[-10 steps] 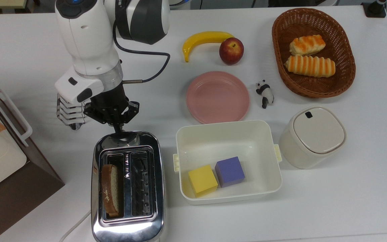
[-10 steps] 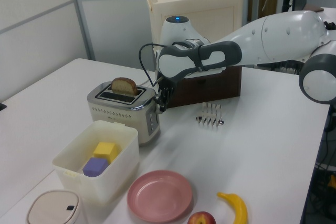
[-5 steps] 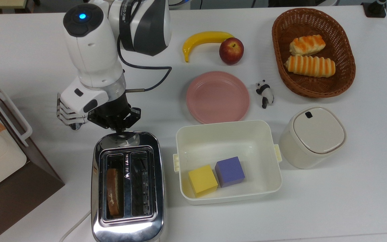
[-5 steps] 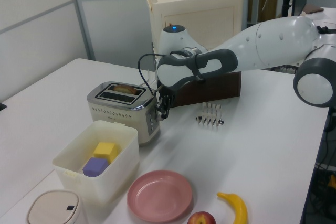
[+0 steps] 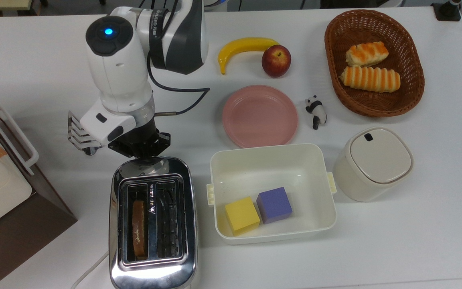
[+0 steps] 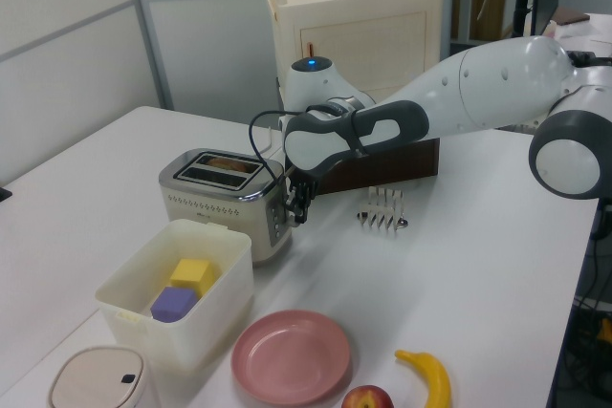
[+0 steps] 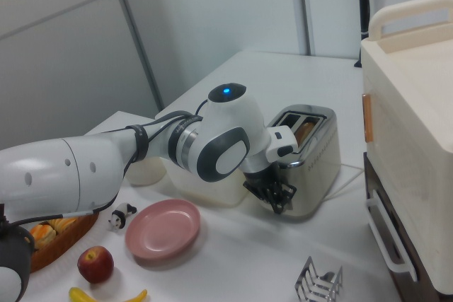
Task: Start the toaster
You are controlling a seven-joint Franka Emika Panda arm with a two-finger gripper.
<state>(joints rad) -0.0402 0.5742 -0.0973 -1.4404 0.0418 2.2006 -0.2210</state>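
White table (image 5: pixel 415 224): work surface carrying all items.

Brown-and-cream box appliance (image 5: pixel 2 200) with white handle: at the top view's left edge.

Robot arm (image 5: pixel 118 72): white and grey, reaching down to the toaster's lever end.

Wicker basket (image 5: pixel 411 92): top view's upper right, holding two striped bread rolls (image 5: pixel 369 78).

Toaster (image 5: pixel 152 265): shiny chrome, two slots, at the top view's lower left, just beside the cream bin. A bread slice (image 5: pixel 138 228) sits low in one slot.

Cream bin (image 5: pixel 271 154): open, holding a yellow cube (image 5: pixel 242 214) and a purple cube (image 5: pixel 274 204), touching.

Lidded cream canister (image 5: pixel 373 162): near the bin.

Pink plate (image 5: pixel 260 115): bare.

Gripper (image 6: pixel 297 212): black, low against the toaster's end face at the lever; the fingers are together.

Wire toast rack (image 6: pixel 382 209): near the arm.

Banana (image 5: pixel 243 46) and apple (image 5: pixel 276 60): just beside each other.

Panda figurine (image 5: pixel 316 111): between plate and basket.
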